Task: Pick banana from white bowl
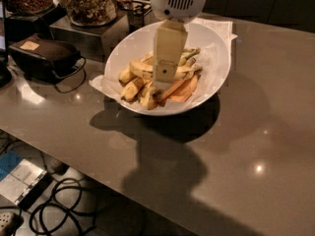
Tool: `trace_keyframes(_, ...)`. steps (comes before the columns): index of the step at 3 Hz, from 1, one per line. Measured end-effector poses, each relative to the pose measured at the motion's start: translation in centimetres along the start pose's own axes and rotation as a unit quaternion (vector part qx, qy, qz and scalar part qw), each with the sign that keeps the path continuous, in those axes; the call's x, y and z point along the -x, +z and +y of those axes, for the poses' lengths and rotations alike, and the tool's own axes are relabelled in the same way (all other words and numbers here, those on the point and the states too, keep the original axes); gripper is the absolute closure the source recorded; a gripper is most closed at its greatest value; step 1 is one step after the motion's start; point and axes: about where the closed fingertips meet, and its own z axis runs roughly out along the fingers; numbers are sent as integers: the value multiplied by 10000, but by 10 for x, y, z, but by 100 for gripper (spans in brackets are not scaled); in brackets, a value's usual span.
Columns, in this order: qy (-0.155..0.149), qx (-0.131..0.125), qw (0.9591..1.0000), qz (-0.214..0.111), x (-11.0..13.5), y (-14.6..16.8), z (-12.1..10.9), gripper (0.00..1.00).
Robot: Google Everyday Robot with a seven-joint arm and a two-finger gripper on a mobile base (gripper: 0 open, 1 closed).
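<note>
The banana point(139, 69), long and curved, lies atop shorter bananas point(129, 88) in the white bowl point(219, 53) on the counter point(256, 141). It is likely light, soft and easily bruised, so it is best taken across its middle. The pincer point(162, 82) hangs directly over that middle, perhaps touching. Whether it is open or closed, I cannot tell.

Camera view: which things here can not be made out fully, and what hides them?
1. The banana: its middle is behind the gripper, which hangs over the white bowl; contact cannot be told.
2. The glass jar: top cut off by the upper edge.
3. The floor cables: run off the lower left edge.
</note>
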Motion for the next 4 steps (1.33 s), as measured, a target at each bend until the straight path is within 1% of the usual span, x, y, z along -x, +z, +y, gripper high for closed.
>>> trace_keyframes(1,232,-44,9997,-68,1,1,-7,18)
trace_keyframes(2,443,-6,9990,22,1,9,-14,30)
trace_keyframes(3,530,90,9984,183,5,24,-18,27)
trace_keyframes(4,494,164,9978,399,13,41,-18,25)
